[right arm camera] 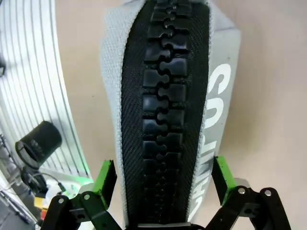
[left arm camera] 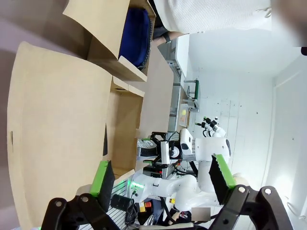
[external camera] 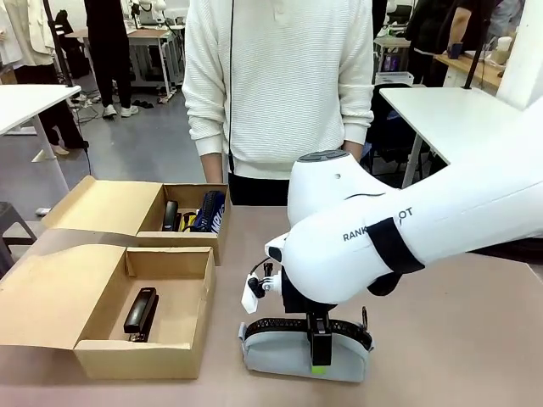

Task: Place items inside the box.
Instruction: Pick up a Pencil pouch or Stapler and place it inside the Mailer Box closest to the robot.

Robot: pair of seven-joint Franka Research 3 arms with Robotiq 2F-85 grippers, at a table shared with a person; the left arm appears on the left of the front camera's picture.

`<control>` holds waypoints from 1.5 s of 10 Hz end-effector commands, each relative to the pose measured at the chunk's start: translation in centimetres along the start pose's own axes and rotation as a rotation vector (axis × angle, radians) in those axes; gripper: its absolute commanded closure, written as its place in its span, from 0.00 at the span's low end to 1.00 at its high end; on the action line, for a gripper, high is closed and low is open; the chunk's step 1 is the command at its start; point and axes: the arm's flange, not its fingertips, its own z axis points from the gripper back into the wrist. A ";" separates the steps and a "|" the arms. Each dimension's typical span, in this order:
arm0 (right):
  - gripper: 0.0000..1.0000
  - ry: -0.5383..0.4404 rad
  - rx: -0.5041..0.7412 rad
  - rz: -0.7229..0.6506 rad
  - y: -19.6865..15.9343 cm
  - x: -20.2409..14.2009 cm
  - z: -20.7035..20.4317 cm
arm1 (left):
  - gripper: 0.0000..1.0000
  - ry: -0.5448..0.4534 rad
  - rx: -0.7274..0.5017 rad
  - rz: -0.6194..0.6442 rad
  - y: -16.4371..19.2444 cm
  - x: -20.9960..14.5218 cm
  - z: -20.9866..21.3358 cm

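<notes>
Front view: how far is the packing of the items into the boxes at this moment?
Done: the stapler lies in the near box, and the navy pouch stands in the far box. In hand: the right end effector is open, with one finger on each side of the grey pouch, not closed on it. Left: that pouch is on the table and has to go into a box.

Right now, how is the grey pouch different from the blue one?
The grey pouch is pale with a black zipper; the blue pouch is dark navy. The grey pouch sits on the table between the fingers of the right gripper; the blue pouch stands inside the far box. Both are soft pouches.
</notes>
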 end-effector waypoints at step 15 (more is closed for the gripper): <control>1.00 -0.171 0.216 -0.495 0.7 -5.0 9.6 | 0.00 0.000 -0.019 -0.019 0.0 -0.2 0.1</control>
